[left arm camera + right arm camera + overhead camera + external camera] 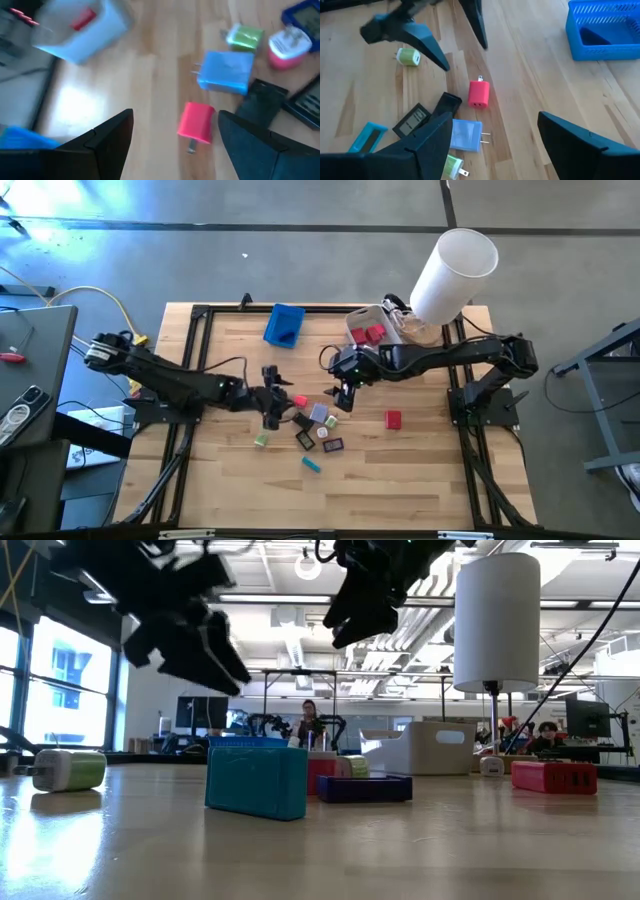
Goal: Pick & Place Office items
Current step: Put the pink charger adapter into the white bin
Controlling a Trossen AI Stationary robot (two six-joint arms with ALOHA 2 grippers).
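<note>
Several small office items lie in a cluster at mid-table: a red plug block (300, 401), a light blue block (318, 414), black pieces (305, 438), a purple piece (333, 445), a teal block (312, 464), a green piece (261, 440) and a red block (393, 419). My left gripper (272, 405) is open above the table, just left of the cluster. The red plug block (197, 121) lies below and between its fingers, untouched. My right gripper (345, 387) is open and empty above the cluster's far right; its wrist view shows the red plug block (479, 94).
A blue tray (284, 325) stands at the far edge, left of centre. A translucent white bin (375, 328) holding red pieces stands to the tray's right, beside a tall white cylinder (455, 265). Bare wood lies along the near edge and left side.
</note>
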